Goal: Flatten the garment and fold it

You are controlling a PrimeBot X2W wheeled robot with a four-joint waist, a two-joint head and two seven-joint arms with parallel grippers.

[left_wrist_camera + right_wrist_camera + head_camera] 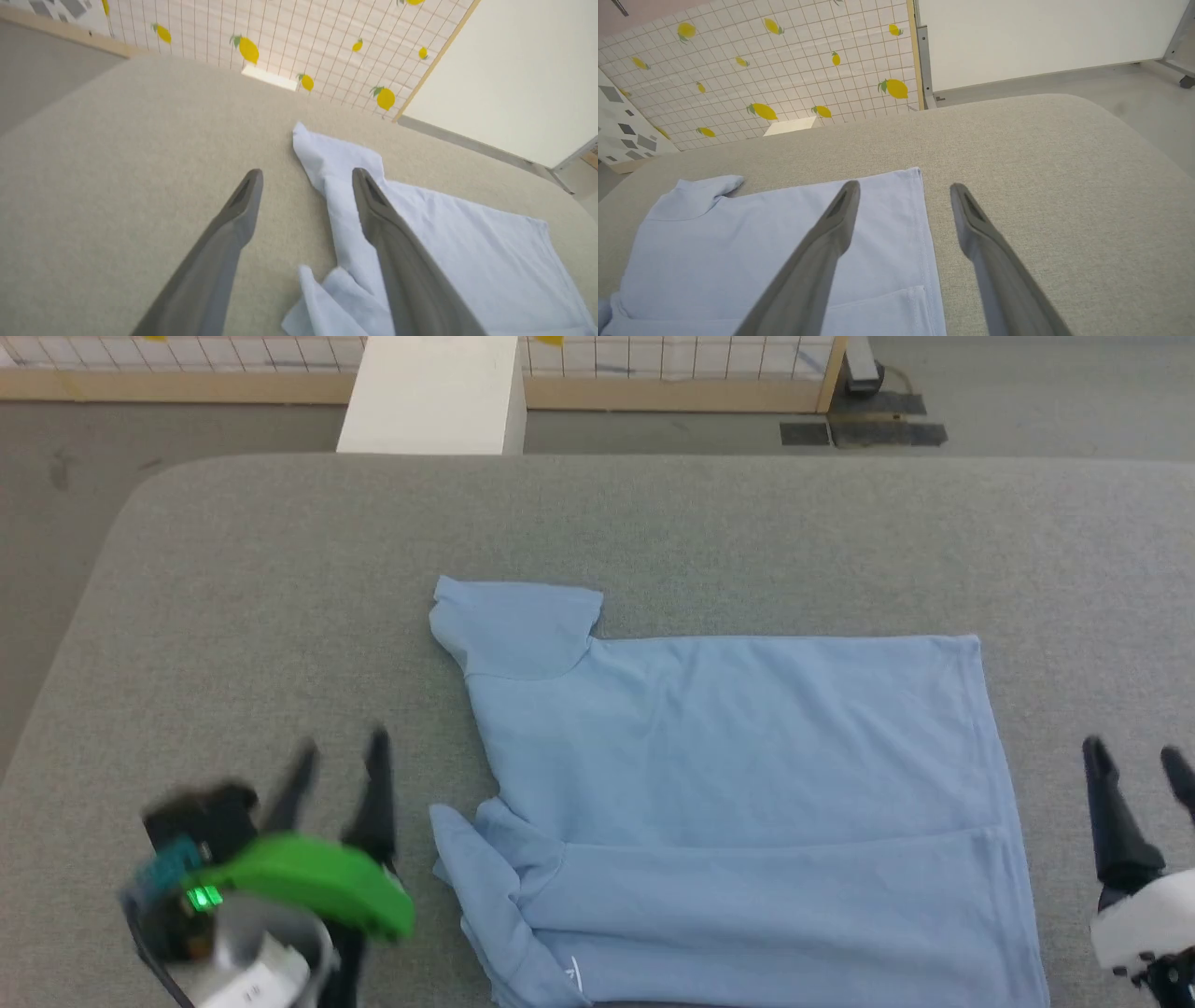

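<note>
The left claw [341, 751] stands wide open and holds nothing. It is blurred in the head view, over bare grey table [233, 616] just left of the garment [728, 765]. Its own wrist view puts one finger over bare cloth-covered table [117, 163] and the other in front of the garment's [444, 242] sleeve side.

The right claw [1134, 753] is also spread wide and empty, just beyond the garment's hem. In its wrist view the claw [903, 186] straddles that stitched hem line, with one finger over the garment [761, 233] and one over the table [1041, 186].

The garment is a light blue short-sleeved shirt lying mid-table, neck end to the robot's left and hem to its right. The head view shows its near long side folded over the body, the far sleeve [518, 625] spread flat and the near sleeve [476, 868] crumpled. It also shows a small white mark [571, 975] by the near edge.

Both wrist views show a lemon-printed tile wall [761, 70] behind the table.
</note>
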